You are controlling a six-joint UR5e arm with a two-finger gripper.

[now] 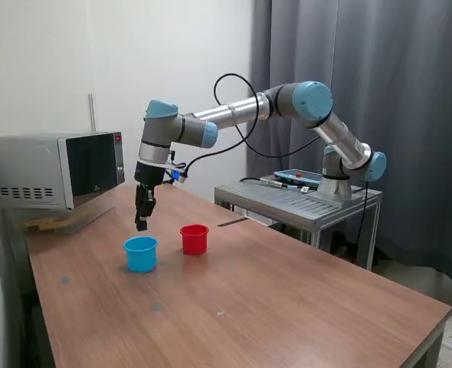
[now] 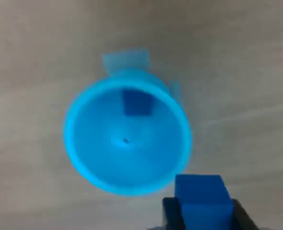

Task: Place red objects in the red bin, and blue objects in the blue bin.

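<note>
The light-blue bin (image 1: pixel 140 254) stands on the wooden table, with the red bin (image 1: pixel 194 239) just to the exterior view's right of it. My gripper (image 1: pixel 142 223) hangs a little above the blue bin's far rim. In the wrist view the gripper (image 2: pixel 202 218) is shut on a dark blue cube (image 2: pixel 202 196), held above the table just outside the blue bin's rim (image 2: pixel 127 139). A second dark blue cube (image 2: pixel 136 102) lies inside the blue bin. The red cubes are not in view; the red bin's inside is hidden.
A microwave (image 1: pixel 55 169) sits at the table's back on the exterior view's left. The metal stand (image 1: pixel 302 201) carrying the arm's base is behind the table on the right. The table's front edge (image 1: pixel 410 337) runs at the lower right.
</note>
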